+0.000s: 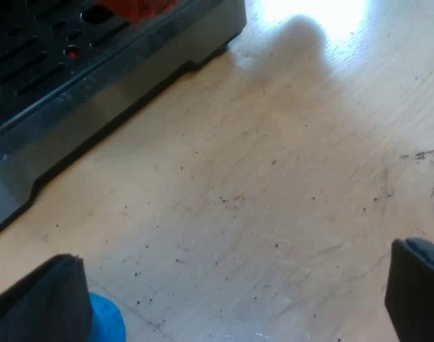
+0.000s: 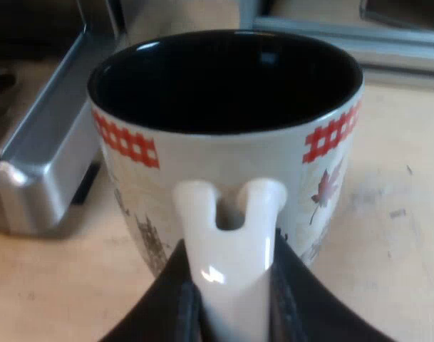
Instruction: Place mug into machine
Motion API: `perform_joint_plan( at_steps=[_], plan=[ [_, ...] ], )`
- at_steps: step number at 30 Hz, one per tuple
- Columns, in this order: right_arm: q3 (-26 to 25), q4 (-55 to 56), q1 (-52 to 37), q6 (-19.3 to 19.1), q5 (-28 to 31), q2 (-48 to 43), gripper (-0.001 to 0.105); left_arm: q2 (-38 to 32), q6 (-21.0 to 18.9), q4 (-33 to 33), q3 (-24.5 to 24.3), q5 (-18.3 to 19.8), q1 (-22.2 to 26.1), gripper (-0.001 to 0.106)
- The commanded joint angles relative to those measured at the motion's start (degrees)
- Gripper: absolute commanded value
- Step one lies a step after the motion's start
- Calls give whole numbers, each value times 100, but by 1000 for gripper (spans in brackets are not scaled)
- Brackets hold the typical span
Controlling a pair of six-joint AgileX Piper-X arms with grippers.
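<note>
Blue object (image 1: 108, 324) mostly hidden behind left gripper (image 1: 227, 296), can't identify. Machine (image 1: 95, 92) cut off by frame; red blob (image 1: 138, 7) over its tray blurred. Mug (image 2: 231, 157) base hidden behind right gripper (image 2: 234, 292).

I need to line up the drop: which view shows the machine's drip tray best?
The left wrist view: the drip tray shows its slotted grate and steel front edge, with the holder's red end over it. The right wrist view gives a steel corner of the machine beside the mug in the right gripper.
</note>
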Motion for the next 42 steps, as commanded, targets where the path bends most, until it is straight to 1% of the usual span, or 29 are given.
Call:
perform_joint_plan(
  at_steps=[1, 2, 4, 5, 7, 8, 9, 10, 12, 14, 17, 19, 21, 23, 25, 27, 30, 33, 36, 37, 39, 42],
  plan=[
    [-75, 568, 0, -111, -139, -687, 0, -3, 12, -85, -22, -13, -23, 85],
    [-75, 698, 0, -111, -168, -810, 0, -3, 12, -100, -22, -13, -23, 85],
    [-145, 1302, 0, -111, -301, -1283, 0, -3, 12, -147, -22, -13, -23, 85],
    [-184, 1415, 0, -129, -302, -1354, 0, -3, 12, -155, -22, -13, -23, 85],
    [-380, 2130, 0, -249, -358, -1703, 0, -3, 12, -158, -22, -13, -23, 85],
    [-401, 2130, 0, -265, -358, -1729, 0, -3, 12, -158, -22, -13, -23, 85],
    [-551, 2569, 0, -429, -480, -1907, 0, -3, 12, -158, -22, -13, -23, 85],
    [-680, 2801, 0, -511, -588, -1998, 0, -3, 34, -158, -22, -13, -23, 85],
    [-870, 3219, 0, -582, -732, -2118, 0, -3, 57, -158, -22, -28, -23, 85],
    [-1051, 3548, 0, -668, -885, -2197, 0, -3, 56, -158, -22, -122, -23, 85],
    [-1276, 3998, 0, -851, -1393, -2263, 0, -3, 91, -158, -22, -284, -23, 85],
    [-1373, 4039, 0, -860, -1845, -2263, 0, -3, 192, -171, -22, -377, -23, 85],
    [-1407, 4031, 0, -860, -2092, -2263, 0, -3, 272, -239, -2, -510, -23, 85],
    [-1405, 4031, 0, -829, -2195, -2263, 0, -3, 322, -412, 65, -639, -23, 85],
    [-1405, 4031, 0, -829, -2333, -2263, 0, -3, 326, -826, 262, -792, -23, 85],
    [-1405, 4031, 0, -829, -2491, -2263, 0, -3, 326, -1132, 402, -856, -23, 85],
    [-1405, 4031, 0, -829, -2535, -2263, 0, -3, 307, -1561, 591, -1017, -23, 85],
    [-1381, 3986, 0, -829, -2547, -2263, 0, -3, 309, -1824, 718, -1028, -23, 85],
    [-1269, 3739, 0, -812, -2631, -2263, 0, -3, 309, -2005, 812, -1028, -23, 85],
    [-1200, 3585, 0, -685, -2632, -2263, 0, -3, 309, -2053, 828, -1028, -23, 85],
    [-1100, 3399, 0, -556, -2631, -2263, 0, -3, 309, -2083, 825, -1028, -23, 85],
    [-983, 3078, 10, -525, -2608, -2234, 0, -3, 309, -2083, 825, -1028, -23, 85]
  ],
)
